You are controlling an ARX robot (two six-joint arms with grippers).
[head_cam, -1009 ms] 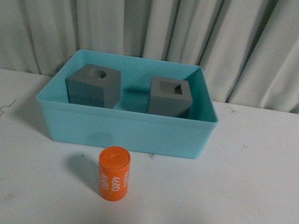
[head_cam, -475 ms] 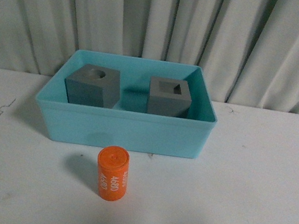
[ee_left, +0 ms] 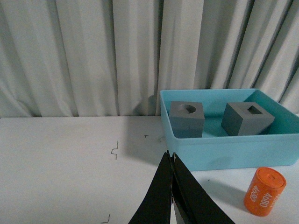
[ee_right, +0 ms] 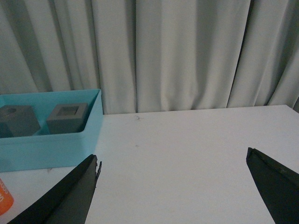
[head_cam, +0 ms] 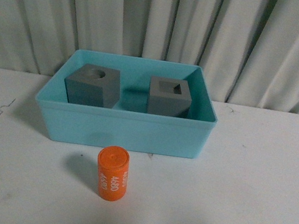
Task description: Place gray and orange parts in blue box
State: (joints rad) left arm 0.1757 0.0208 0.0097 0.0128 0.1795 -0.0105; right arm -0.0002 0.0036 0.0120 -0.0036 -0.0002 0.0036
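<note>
The left gripper [ee_left: 171, 158] is black and smooth, and its two pointed fingers are pressed together with nothing between them. The right gripper [ee_right: 172, 156] has its two dark fingers spread far apart, and it holds nothing. Both hang over the white surface [head_cam: 251, 190], which is flat and dull with a few small dark marks.

Nearest on the surface is the orange cylinder [head_cam: 112, 173]. It is a short round tube shape with a flat top, and it looks to stand on its end. White numbers run along its side. It sits outside the blue box [head_cam: 123, 133], just in front of the box's near wall and not touching it.

The blue box is light blue plastic, smooth, shaped like a rectangle, with a rim around the top. Two gray cubes sit inside it, a little apart. They look dull, not shiny. The left gray cube [head_cam: 92, 86] has a round hole in its top and is turned a bit. The right gray cube [head_cam: 169, 97] has a square hole in its top.

Behind it all hangs a pale curtain [head_cam: 163, 23] with long soft folds.
</note>
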